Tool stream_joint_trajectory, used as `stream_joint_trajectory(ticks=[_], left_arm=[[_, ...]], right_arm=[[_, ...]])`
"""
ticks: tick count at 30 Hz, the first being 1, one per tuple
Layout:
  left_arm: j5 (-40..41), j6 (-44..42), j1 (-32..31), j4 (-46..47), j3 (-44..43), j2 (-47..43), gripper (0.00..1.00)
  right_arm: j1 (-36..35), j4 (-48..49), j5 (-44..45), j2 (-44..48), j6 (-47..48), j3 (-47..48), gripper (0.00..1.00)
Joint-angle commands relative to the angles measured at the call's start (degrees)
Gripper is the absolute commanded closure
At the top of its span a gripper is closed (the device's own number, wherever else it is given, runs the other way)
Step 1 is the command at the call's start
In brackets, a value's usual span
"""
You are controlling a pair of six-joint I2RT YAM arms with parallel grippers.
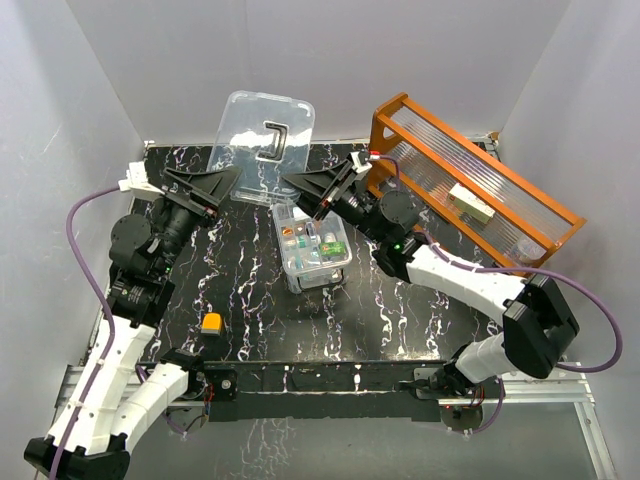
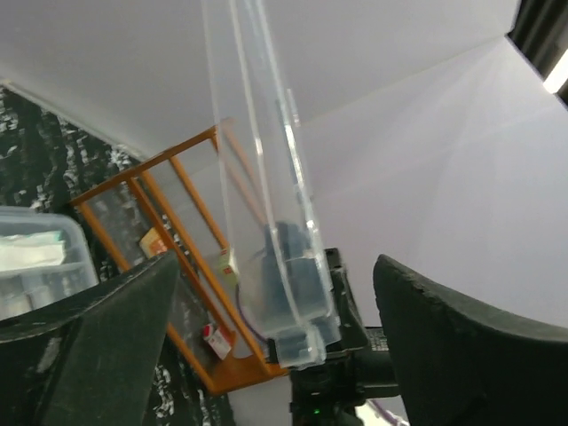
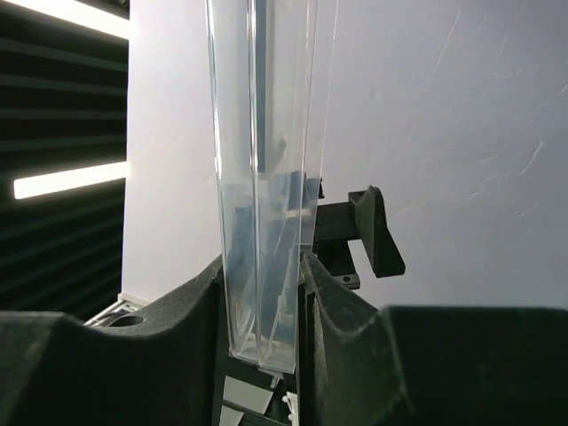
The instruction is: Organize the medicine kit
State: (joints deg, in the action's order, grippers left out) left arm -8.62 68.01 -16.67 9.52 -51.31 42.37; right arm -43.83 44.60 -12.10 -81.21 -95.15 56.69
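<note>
Top external view: the black, white-veined, marble-patterned table [image 1: 400, 320] is the largest surface. At its right rear stands a long orange wooden rack [image 1: 400, 112] with a ribbed clear panel, set at a slant to the table edge. A pale cream block [image 1: 470, 203] lies on the panel.

The clear plastic lid [image 1: 250, 125] of the medicine kit is a thin, glossy, round-cornered rectangle with a black C-shaped handle [image 1: 272, 140]. It is held off the table over the rear middle, behind the box. It is held roughly level, handle face up, and both wrist views show it edge-on.

The clear rectangular plastic box [image 1: 312, 262] sits open at mid-table between the arms, its long axis running near to far. It holds small green, orange and white packets, and their print is too small to read.

The right gripper [image 1: 305, 185] is clamped on the lid's right edge, its black textured pads [image 3: 191, 328] pressing both faces. The left gripper [image 1: 225, 185] has its fingers [image 2: 98, 346] spread wide on either side of the lid, not touching it.

A small orange block [image 1: 211, 323] lies near the left front.
</note>
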Motion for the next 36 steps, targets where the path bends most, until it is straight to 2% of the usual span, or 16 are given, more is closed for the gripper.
stream_joint_trajectory(ticks=[1,2,7,10,13,17,24,26,31,36], left_arm=[[1.12,-6.47,0.05,-11.95,-3.9,-0.27,0.05],[1.33,-7.97,0.05,-14.26,-4.13,-0.27,0.02],[4.09,-15.29,0.05,-25.57,-5.14,-0.77,0.01],[5.93,-19.28,0.01,-27.6,-5.4,-2.51,0.01],[7.2,-22.46,0.01,-26.81,-5.2,-4.98,0.01],[7.63,-25.35,0.01,-26.13,-5.08,-5.91,0.01],[3.98,-27.47,0.04,-24.49,-1.83,-2.94,0.01],[3.82,-27.42,0.03,-23.78,-0.5,-2.32,0.01],[1.46,-26.06,0.05,-17.98,5.55,-2.58,0.01],[-6.37,-23.4,0.05,-12.42,9.84,0.19,0.04]], right_arm=[[1.72,1.57,0.61,3.65,3.59,0.51,0.83],[2.14,0.99,0.32,3.98,4.1,0.29,0.84],[4.38,-8.24,-1.0,6.84,10.33,-0.73,0.84],[6.4,-14.81,-2.15,8.91,14.88,-1.33,0.84],[8.53,-21.07,-3.61,10.83,19.86,-1.69,0.84],[11.47,-23.59,-8.76,12.06,23.33,-3.03,0.84],[14.97,-33.46,-22.82,11.29,32.56,-1.6,0.84],[15.16,-37.66,-23.64,11.05,34.56,-1.25,0.84],[15.18,-38.88,-27.11,10.06,34.43,-3.44,0.84],[15.23,-40.81,-26.86,8.55,35.3,-3.39,0.84]])
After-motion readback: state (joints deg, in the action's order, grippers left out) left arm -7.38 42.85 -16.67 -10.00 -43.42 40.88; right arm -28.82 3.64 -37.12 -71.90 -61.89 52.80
